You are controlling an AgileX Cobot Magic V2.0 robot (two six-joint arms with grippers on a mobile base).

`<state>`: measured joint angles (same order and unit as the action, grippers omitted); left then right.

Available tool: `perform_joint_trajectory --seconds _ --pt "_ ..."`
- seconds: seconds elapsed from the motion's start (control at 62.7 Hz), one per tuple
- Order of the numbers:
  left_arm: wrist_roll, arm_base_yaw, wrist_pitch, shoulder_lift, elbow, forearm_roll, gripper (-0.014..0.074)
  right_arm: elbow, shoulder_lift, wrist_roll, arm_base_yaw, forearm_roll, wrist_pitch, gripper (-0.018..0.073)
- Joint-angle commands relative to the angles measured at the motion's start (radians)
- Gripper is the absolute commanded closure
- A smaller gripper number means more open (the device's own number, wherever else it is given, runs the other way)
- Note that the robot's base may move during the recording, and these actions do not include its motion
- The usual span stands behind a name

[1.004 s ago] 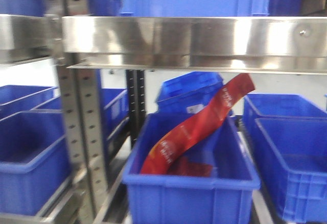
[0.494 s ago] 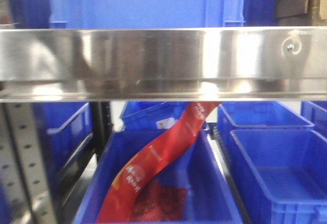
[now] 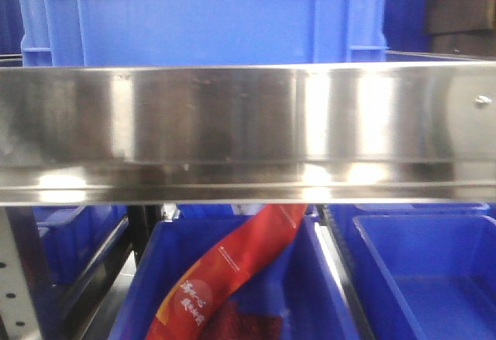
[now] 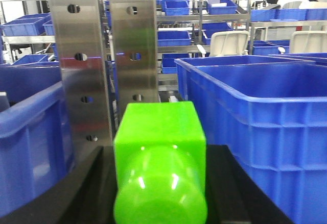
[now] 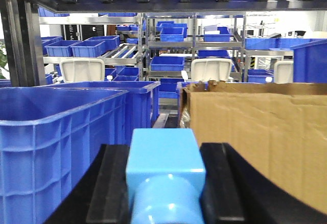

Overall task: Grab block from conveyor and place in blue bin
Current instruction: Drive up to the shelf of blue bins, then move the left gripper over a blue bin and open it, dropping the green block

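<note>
Overhead, we see a stainless steel shelf beam (image 3: 248, 135) spanning the front view, with an upper blue bin (image 3: 209, 15) standing on the shelf above it. Below the beam, a middle blue bin (image 3: 310, 286) holds a long red packet (image 3: 232, 266) that leans from lower left to upper right, its top hidden behind the beam. A neighbouring blue bin (image 3: 434, 278) sits just beside it on the right. At the left wrist, the left gripper (image 4: 159, 150) has a bright green fingertip (image 4: 159, 127), which is square at the far end and rounded toward the camera. Two perforated steel uprights (image 4: 79, 55) rise close behind the fingertip. A deep blue bin (image 4: 255, 112) stands to its right and a low blue bin (image 4: 30, 142) to its left. At the right wrist, the right gripper (image 5: 163, 147) has a light blue fingertip (image 5: 162, 157) of the same shape. A near blue bin (image 5: 61, 132) stands to its left and a cardboard box (image 5: 260, 137) to its right. Distant racks (image 5: 168, 45) carry more blue bins.
</note>
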<state>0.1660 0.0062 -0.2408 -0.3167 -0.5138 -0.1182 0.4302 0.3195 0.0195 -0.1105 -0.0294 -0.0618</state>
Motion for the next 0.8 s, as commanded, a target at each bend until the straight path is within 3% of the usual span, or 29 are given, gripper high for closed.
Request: perform_joint_trajectory --seconds 0.0,0.781 --pt "0.0 0.001 0.022 0.001 0.0 -0.009 0.0708 -0.002 -0.004 -0.004 -0.002 0.005 0.017 0.0721" --pt "0.0 0.001 0.022 0.001 0.0 -0.009 0.0708 -0.002 -0.004 -0.004 -0.002 0.005 0.017 0.0721"
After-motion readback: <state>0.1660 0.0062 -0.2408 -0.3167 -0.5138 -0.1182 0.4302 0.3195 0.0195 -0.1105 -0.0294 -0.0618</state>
